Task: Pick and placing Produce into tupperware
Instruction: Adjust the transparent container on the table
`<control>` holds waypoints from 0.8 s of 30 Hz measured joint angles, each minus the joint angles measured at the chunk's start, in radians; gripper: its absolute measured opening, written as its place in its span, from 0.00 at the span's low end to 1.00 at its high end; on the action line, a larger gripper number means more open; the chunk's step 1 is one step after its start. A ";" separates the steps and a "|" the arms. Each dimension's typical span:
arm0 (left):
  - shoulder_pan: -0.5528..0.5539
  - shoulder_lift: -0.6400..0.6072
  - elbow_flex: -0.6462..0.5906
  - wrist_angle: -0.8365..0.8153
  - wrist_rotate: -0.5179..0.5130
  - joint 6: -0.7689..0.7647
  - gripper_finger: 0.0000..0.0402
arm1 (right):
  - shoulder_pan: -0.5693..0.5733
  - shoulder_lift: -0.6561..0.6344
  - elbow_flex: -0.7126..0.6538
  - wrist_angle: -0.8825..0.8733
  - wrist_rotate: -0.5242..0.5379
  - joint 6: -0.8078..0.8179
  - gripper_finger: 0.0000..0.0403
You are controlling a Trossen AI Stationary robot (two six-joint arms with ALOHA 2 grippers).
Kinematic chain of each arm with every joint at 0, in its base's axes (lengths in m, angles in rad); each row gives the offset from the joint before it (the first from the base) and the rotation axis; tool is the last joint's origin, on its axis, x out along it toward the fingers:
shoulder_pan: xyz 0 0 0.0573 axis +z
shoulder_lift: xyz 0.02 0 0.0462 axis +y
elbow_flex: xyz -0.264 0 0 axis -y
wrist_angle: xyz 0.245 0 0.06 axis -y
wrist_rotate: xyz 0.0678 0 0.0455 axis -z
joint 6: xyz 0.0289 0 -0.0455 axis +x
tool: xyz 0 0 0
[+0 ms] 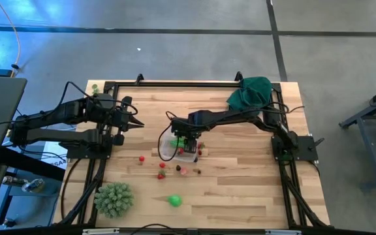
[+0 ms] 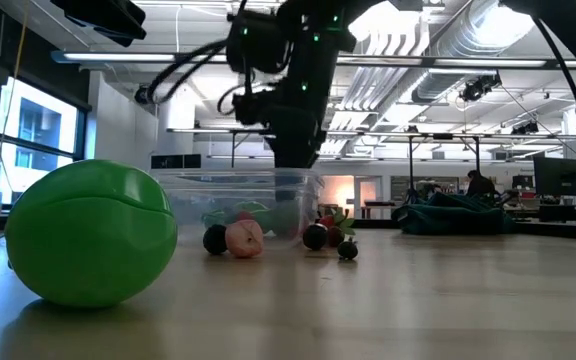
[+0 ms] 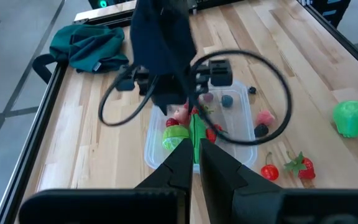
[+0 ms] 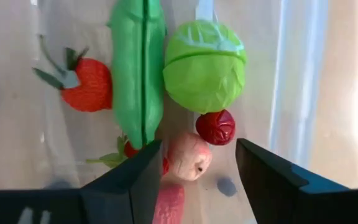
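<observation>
The clear tupperware point(image 1: 166, 151) stands at mid-table. It holds a round light-green piece point(image 4: 205, 65), a long green pod point(image 4: 135, 68), a strawberry point(image 4: 89, 84), a small dark-red piece point(image 4: 215, 126) and a pink fruit point(image 4: 188, 157). My right gripper point(image 1: 187, 145) hangs open just above them, pointing down, the pink fruit lying below the gap between its fingers point(image 4: 197, 171). More small produce point(image 1: 162, 167) lies on the table near the container. My left gripper point(image 1: 138, 124) waits shut at the table's left, raised, with nothing in it.
A green egg-shaped piece point(image 1: 175, 200) and a large spiky pale-green ball point(image 1: 114, 199) lie near the front edge. A dark green cloth point(image 1: 250, 93) is bunched at the far right corner. Small dark and pink pieces point(image 2: 244, 238) sit just in front of the container.
</observation>
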 joint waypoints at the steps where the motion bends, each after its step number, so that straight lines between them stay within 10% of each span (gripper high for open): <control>1: 0.000 0.000 0.000 0.000 0.000 0.000 0.05 | 0.003 -0.009 0.000 0.002 0.011 -0.005 0.49; 24: 0.000 0.000 0.000 0.000 0.000 0.000 0.05 | -0.088 -0.031 0.000 0.111 -0.114 -0.124 0.46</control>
